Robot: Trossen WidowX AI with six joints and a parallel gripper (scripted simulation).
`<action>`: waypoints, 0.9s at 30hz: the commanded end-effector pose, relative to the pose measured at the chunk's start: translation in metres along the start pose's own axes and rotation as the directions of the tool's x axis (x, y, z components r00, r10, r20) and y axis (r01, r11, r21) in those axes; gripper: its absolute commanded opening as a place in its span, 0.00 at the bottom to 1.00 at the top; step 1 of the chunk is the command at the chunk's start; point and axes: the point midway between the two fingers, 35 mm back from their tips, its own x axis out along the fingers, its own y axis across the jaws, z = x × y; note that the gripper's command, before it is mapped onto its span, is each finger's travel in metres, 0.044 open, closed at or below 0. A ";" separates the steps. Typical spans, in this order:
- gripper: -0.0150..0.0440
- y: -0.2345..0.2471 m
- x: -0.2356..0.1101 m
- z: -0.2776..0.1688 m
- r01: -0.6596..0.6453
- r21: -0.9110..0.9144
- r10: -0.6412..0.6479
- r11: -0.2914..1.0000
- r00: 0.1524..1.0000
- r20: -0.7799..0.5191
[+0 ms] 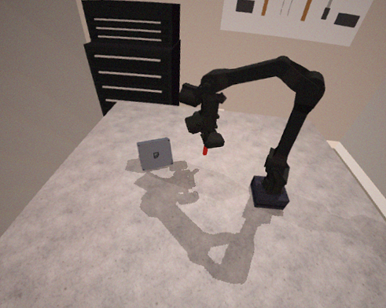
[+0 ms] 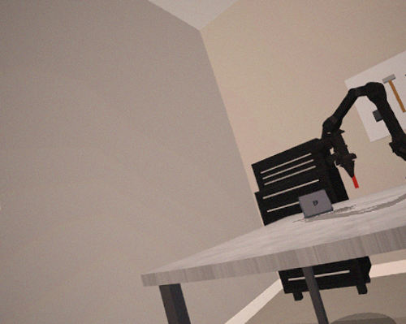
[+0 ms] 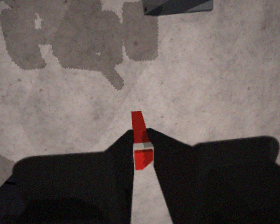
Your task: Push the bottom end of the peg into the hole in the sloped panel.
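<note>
Peg (image 1: 205, 150): red, short, flat-sided bar; clamped at its upper end, hanging tilted above the table, clear of its surface. Sloped panel (image 1: 154, 154): grey square slab leaning back, at the peg's 9 o'clock in the top view, nearby. Hole (image 1: 155, 154): small, dark, central in the panel face.
</note>
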 end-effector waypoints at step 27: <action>0.25 -0.001 0.008 0.019 0.126 0.183 -0.116 0.975 0.991 -0.065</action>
